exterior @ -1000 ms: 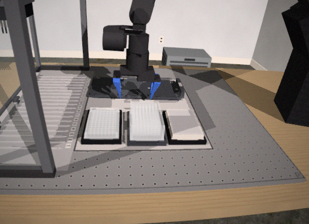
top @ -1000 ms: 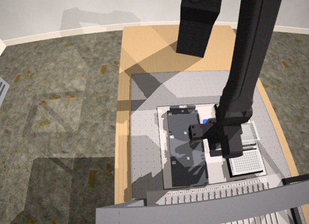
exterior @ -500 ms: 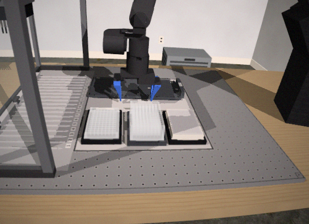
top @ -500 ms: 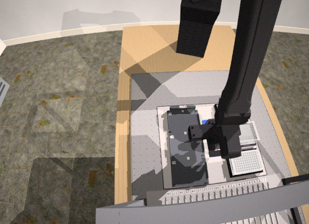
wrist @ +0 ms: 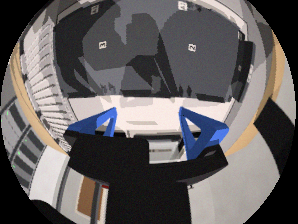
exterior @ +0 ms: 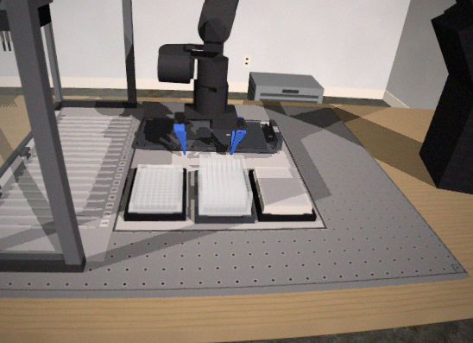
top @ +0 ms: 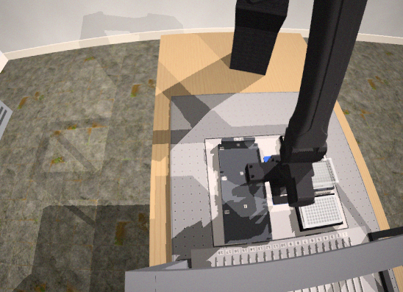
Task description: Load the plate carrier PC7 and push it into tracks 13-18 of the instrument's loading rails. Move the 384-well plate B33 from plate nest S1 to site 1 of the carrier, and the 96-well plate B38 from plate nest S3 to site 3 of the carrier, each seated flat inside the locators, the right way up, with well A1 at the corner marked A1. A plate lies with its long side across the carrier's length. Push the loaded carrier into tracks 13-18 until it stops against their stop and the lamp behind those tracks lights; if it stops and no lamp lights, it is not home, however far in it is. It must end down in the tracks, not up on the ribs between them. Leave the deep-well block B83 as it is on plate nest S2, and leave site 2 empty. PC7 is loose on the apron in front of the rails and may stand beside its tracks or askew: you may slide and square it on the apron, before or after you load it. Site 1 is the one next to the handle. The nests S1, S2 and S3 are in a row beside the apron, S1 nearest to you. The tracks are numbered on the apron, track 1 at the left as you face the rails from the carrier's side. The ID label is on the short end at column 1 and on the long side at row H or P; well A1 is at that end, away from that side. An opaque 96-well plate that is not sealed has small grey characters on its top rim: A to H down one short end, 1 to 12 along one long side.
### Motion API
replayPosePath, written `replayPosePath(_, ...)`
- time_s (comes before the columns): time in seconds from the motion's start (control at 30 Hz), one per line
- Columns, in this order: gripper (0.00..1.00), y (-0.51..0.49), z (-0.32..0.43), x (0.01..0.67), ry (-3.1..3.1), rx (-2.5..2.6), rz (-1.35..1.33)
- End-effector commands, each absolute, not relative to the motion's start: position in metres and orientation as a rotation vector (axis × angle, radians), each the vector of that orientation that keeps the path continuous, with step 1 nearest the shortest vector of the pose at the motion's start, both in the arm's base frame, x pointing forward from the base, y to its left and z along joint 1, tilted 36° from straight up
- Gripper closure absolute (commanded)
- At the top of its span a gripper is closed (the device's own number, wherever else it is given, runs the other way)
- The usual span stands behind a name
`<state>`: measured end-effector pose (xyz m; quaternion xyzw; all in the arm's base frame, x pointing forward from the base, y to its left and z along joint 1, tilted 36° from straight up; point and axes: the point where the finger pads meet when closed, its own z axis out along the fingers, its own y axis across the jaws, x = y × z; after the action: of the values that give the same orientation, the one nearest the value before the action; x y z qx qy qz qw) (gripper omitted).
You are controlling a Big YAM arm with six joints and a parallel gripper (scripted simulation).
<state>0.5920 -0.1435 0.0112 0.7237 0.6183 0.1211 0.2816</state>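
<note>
The dark plate carrier PC7 (top: 243,191) lies on the apron with its handle end away from the rails, and I see no plate on it. It also shows in the exterior view (exterior: 207,136) and in the wrist view (wrist: 160,50). The 384-well plate B33 (exterior: 282,192) sits in its nest farthest from the rails. The deep-well block B83 (exterior: 224,186) sits in the middle nest. The 96-well plate B38 (exterior: 154,194) sits in the nest nearest the rails and shows in the top view (top: 321,211). My gripper (exterior: 208,144) is open and empty, above the gap between the block's far edge and the carrier, and shows in the wrist view (wrist: 149,125).
The loading rails (exterior: 86,134) with numbered tracks (top: 279,251) run along one end of the apron. A grey instrument frame post (exterior: 47,130) stands over the rails. A tall black block (exterior: 450,95) stands off the deck. My arm hides part of B33 in the top view.
</note>
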Motion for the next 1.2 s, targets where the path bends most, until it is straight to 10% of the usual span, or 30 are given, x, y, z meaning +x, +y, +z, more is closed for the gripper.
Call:
replayPosePath(0.0,0.0,-0.1578,0.012,0.6017,1.63,1.933,0.332)
replayPosePath(1.17,0.0,-0.1626,0.0095,0.6013,1.63,1.933,0.332)
